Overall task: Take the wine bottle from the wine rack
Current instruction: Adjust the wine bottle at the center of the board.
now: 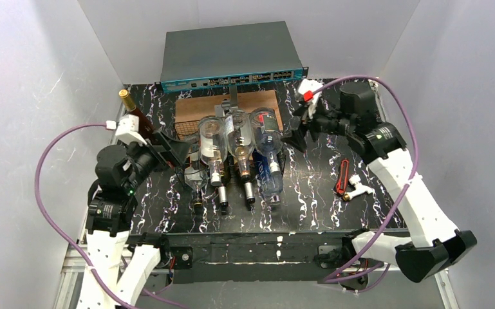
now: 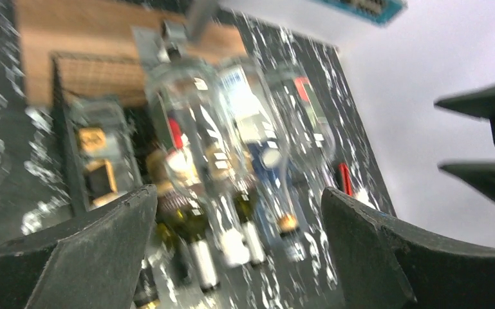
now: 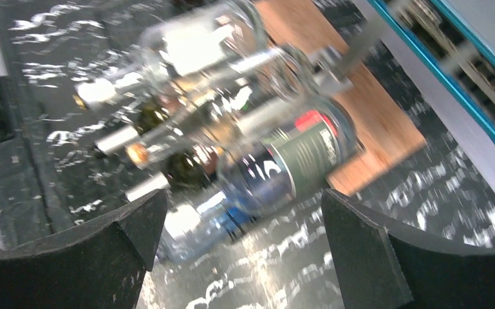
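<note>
Black wire mesh forms the wine rack point(image 1: 183, 131), which sits on the marbled counter point(image 1: 322, 193) with its back edge over a brown wooden board point(image 1: 257, 102). A grey network switch point(image 1: 228, 55) lies beyond the board.

Several bottles lie in the rack, necks pointing toward the near edge so each rolls into a wavy cradle and stays put. Three clear bottles point(image 1: 211, 145) point(image 1: 239, 138) ride on top, with a blue one and darker ones half hidden beneath. Both wrist views are blurred, so the labels cannot be read.

One dark bottle point(image 1: 130, 106) with a gold cap stands upright on the counter, left of the rack and apart from it, close by the left arm. Going by its shape, I judge it a wine bottle that is already off the rack.

The left claw point(image 2: 238, 206) hangs just beside the rack's left end, between it and the upright bottle. Its fingers are spread wide and nothing is between them. The right claw point(image 3: 244, 206) hovers at the rack's right end, facing the rightmost clear bottle, fingers likewise apart and empty. The two flank the rack, probably so that either can reach a bottle from its own side.

A red tool point(image 1: 342, 177) lies on the counter to the right, well apart from the rack.
</note>
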Controlling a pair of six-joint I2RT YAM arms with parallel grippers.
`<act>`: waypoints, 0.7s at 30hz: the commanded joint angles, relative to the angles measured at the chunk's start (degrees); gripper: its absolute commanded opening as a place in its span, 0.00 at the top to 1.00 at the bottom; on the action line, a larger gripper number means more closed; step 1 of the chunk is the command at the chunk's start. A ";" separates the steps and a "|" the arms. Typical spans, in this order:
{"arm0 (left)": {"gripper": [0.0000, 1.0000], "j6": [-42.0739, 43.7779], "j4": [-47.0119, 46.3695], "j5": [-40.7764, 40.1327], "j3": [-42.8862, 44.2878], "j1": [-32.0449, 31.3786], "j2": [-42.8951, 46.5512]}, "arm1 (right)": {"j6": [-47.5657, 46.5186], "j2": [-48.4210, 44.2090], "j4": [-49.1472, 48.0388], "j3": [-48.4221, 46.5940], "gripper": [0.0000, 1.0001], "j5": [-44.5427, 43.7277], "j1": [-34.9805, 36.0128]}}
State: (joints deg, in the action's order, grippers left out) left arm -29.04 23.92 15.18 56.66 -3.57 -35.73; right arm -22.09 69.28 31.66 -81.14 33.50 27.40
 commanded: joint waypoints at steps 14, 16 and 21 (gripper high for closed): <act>0.02 -7.97 21.60 -18.95 4.14 -24.86 -6.50 | 7.94 -13.63 4.22 17.18 0.02 -6.62 -18.08; 0.02 -8.70 22.98 -26.21 5.92 -30.18 -9.51 | 7.54 -13.56 3.68 17.36 0.02 -5.92 -20.12; 0.02 -15.72 25.39 -41.85 7.26 -42.97 -18.37 | 7.31 -12.10 1.32 19.61 0.02 -2.80 -23.42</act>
State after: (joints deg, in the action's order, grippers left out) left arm -39.35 45.39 -11.31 62.24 -39.35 -49.54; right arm -15.55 56.60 37.30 -63.57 26.55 6.28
